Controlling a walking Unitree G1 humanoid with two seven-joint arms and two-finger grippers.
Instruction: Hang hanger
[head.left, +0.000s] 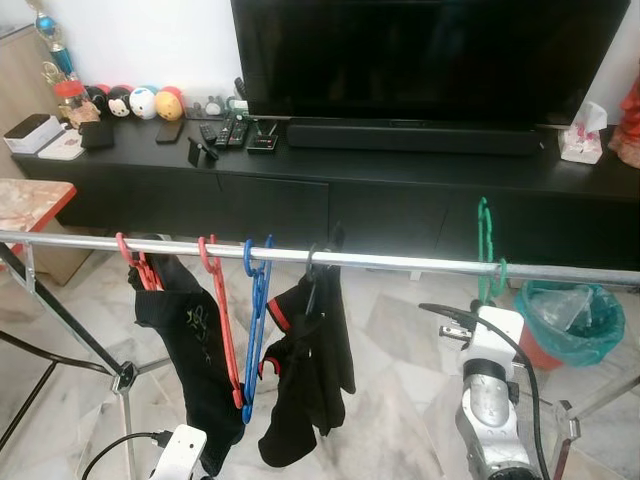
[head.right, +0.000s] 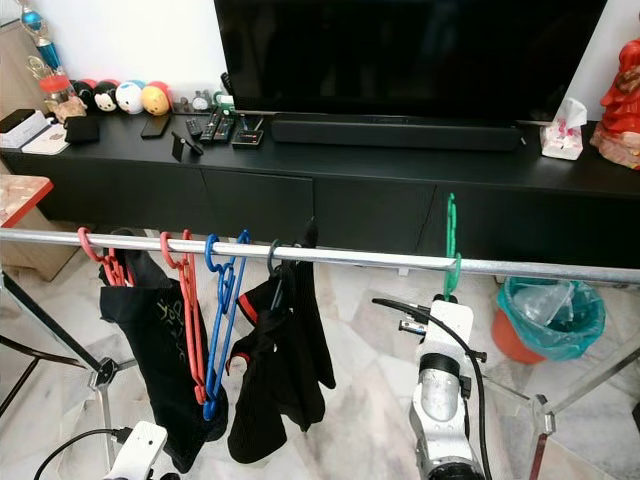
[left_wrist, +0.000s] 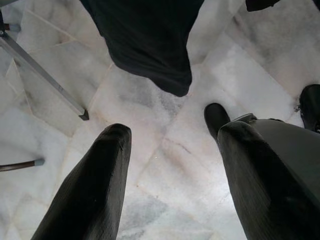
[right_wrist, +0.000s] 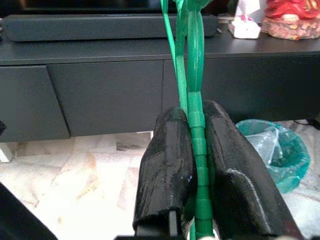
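A teal-lined bin (head.left: 566, 322) stood on the marble floor (head.right: 360, 400) below the right end of the rail, holding what looked like crumpled clear plastic, though the contents were hard to make out. A tissue box (head.right: 561, 140) sat near the right end of the black TV console (head.right: 300, 190), with tissue sticking out of its top.

The green hanger (head.right: 451, 245) stood upright at the right part of the metal rail (head.right: 350, 257), its long axis vertical, rising above the rail and crossing it; whether its hook had caught the rail could not be told. The right gripper (right_wrist: 196, 150) was pressed together on the hanger's green stem, one black finger (right_wrist: 167, 165) on each side, just below the rail.

Farther along toward the rail's left end hung a dark hanger with a black garment (head.right: 285, 365), a blue hanger (head.right: 222, 320), a red hanger (head.right: 185, 315) and another red one carrying a black shirt (head.right: 155, 330).

The left gripper (left_wrist: 172, 165) hung low over the floor with its fingers spread apart, empty, near the hem of a black garment.
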